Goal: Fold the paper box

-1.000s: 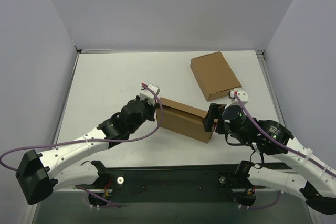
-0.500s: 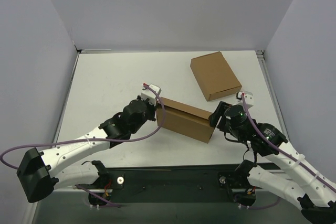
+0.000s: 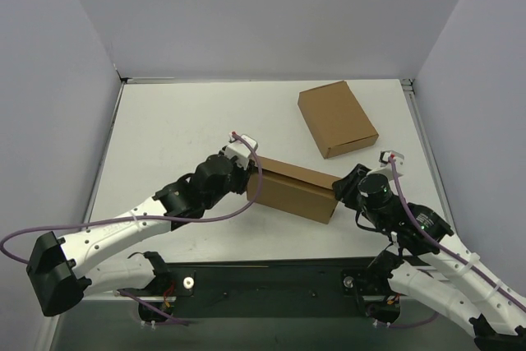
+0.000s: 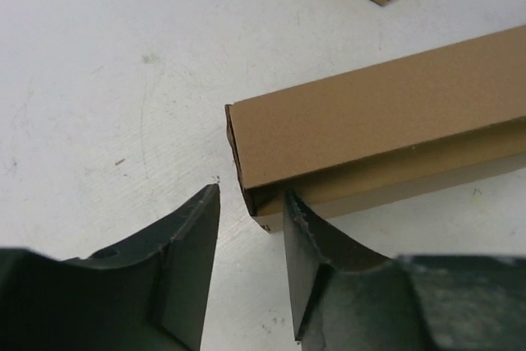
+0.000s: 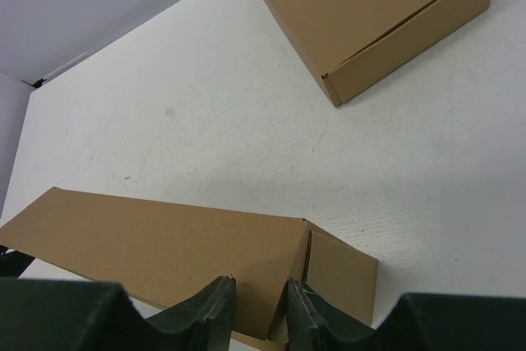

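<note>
Here, grey walls [image 3: 271,14] close in the white table [image 3: 173,129] on its left, far and right sides, meeting its edges. The broadest stretch of bare table surface lies left of and beyond the box, towards the far left corner. A narrower strip shows between the box and the carton, which lie well apart. The black base rail [image 3: 271,281] runs along the near edge, with both arms reaching inward from it.

The carton [image 3: 337,118], plain brown and closed, lies flat in the far right part of the table, turned at an angle, with one corner near the right edge. No face of it carries print that I can read.

The box [image 3: 292,189], plain brown as well, lies near the middle of the table, close to the near side. It is pressed into a long, low sleeve and slanted, so its left end sits farther back than its right. At the right end a flap [image 5: 341,273] hangs out past a crease.

The left gripper [image 4: 251,203] is at the box's left end with its jaws partly apart. The end's lower corner sits in the gap; the left finger [image 4: 193,252] stands off the cardboard, while the right finger [image 4: 308,252] is right against the lower lip.

The right gripper [image 5: 261,289] is at the box's right end, beside the crease. Its jaws are narrow, with the box's near edge showing in the slim gap between them. Whether they pinch it I cannot tell
</note>
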`<state>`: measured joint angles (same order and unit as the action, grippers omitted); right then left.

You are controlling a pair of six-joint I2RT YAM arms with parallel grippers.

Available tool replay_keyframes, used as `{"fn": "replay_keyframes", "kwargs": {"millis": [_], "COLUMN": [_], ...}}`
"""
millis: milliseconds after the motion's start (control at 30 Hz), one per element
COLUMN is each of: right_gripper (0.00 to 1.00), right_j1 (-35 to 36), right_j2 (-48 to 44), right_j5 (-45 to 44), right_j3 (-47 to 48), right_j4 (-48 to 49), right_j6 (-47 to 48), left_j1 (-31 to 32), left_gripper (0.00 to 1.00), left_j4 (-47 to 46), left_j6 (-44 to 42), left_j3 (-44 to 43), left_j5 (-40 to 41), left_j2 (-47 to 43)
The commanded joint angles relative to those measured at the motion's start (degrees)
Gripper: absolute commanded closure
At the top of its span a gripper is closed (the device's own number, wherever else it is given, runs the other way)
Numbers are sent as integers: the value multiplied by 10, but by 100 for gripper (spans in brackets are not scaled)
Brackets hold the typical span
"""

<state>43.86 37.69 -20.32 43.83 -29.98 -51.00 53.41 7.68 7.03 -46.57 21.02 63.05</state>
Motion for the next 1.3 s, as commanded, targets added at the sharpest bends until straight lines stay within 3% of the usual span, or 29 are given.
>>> {"fn": "replay_keyframes", "kwargs": {"millis": [0, 100, 333, 467, 633, 900, 1267], "right_gripper": [73, 75, 80, 80, 81, 81, 81], "right_j1": [-2, -2, -1, 0, 1, 3, 4], "right_j2": [12, 12, 5, 7, 5, 3, -3], "right_j5": [-7, -10, -10, -12, -13, -14, -19], "right_j3": [-36, -39, -45, -44, -44, -45, -51], "right_j4": [-68, -69, -76, -82, -84, -84, -85], "right_j6": [1, 0, 10, 22, 25, 25, 28], "left_j1": [8, 8, -14, -83, -147, -185, -216], "left_gripper": [49, 41, 36, 36, 36, 36, 36], "left_j4": [104, 137, 208, 183, 134, 15, -50], "left_j6": [-18, -24, 2, 43, 94, 124, 142], "left_j3": [-30, -48, -104, -148, -160, -114, -24], "left_j5": [-70, -108, -175, -246, -279, -298, -357], "left_j2": [-17, -39, -77, -66, -37, 16, 33]}}
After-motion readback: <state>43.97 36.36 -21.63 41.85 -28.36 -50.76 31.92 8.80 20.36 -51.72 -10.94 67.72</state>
